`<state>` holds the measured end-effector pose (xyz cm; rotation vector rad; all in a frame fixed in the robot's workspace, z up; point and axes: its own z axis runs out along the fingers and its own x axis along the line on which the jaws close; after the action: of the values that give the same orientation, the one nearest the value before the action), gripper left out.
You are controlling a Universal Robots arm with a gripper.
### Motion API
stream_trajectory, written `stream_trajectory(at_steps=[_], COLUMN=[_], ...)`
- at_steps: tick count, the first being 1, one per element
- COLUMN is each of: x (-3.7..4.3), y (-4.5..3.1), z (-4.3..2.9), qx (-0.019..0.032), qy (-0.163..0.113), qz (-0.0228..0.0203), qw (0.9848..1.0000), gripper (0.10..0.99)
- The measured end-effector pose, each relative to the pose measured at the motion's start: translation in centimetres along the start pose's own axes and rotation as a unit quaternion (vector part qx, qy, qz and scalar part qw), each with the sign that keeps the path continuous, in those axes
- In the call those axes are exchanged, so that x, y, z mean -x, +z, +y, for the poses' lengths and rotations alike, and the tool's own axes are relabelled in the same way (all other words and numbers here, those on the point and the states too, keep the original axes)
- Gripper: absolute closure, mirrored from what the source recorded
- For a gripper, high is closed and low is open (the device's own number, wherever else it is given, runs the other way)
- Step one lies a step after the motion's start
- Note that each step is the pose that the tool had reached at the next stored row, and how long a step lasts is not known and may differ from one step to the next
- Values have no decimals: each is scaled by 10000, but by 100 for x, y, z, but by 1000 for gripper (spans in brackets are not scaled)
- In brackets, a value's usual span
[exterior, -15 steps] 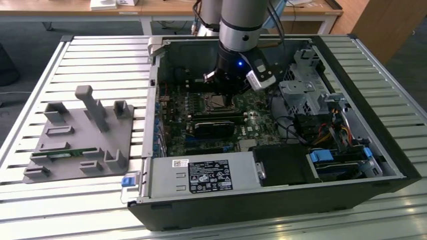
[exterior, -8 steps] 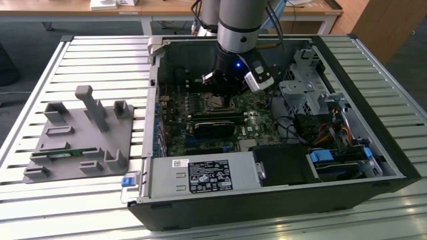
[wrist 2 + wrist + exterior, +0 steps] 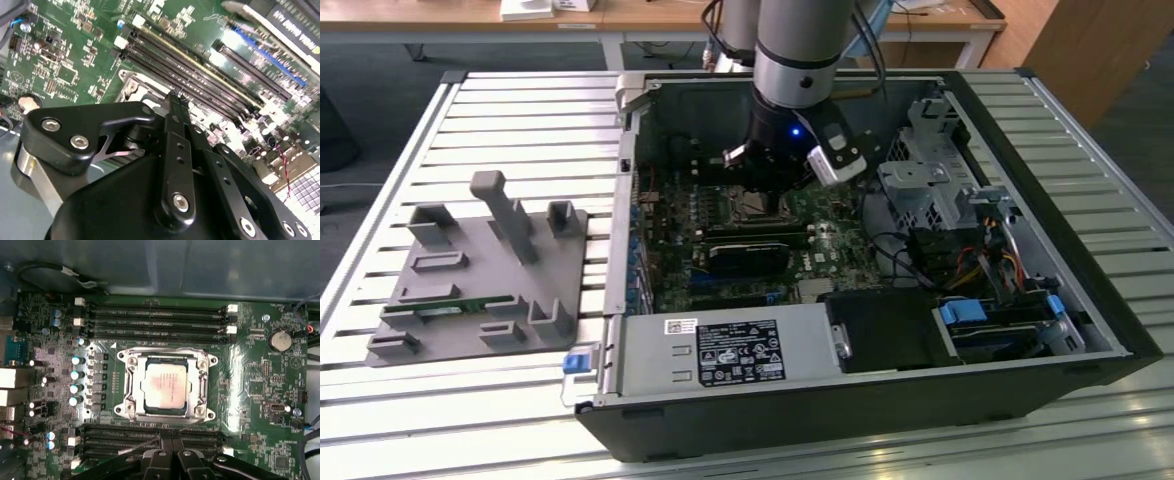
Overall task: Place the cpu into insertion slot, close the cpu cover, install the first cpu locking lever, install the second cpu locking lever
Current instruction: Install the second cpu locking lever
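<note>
So the cpu is already sitting in the insertion slot with the cpu cover down. Gripper hovers beside the slot, jaws together, empty. Looks like lever time.

Grey-silver arm, black wrist, blue light, black screwed linkages

Arm reaching straight down into the open computer case, jaws closed

The grey arm descends vertically from above into the upper half of the case in the exterior view; its black wrist section carries a small blue light; the gripper hangs low over the case's green board, near the middle of it; in both wrist views the black fingers are pressed together edge to edge, holding nothing; their tips hover just above the board.
</note>
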<state>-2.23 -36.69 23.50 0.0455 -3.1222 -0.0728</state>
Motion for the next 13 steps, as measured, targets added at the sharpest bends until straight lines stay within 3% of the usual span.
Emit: stream_trajectory(at_steps=[2, 6, 10, 13], x=[0, -17, -129, -144], y=[5, 12, 25, 71], z=[-21, -50, -51, -54], qx=[43, 44, 43, 43], qy=[4, 12, 11, 11], qz=[3, 1, 2, 6], qw=[10000, 10000, 10000, 10000], gripper=[980, 980, 980, 980])
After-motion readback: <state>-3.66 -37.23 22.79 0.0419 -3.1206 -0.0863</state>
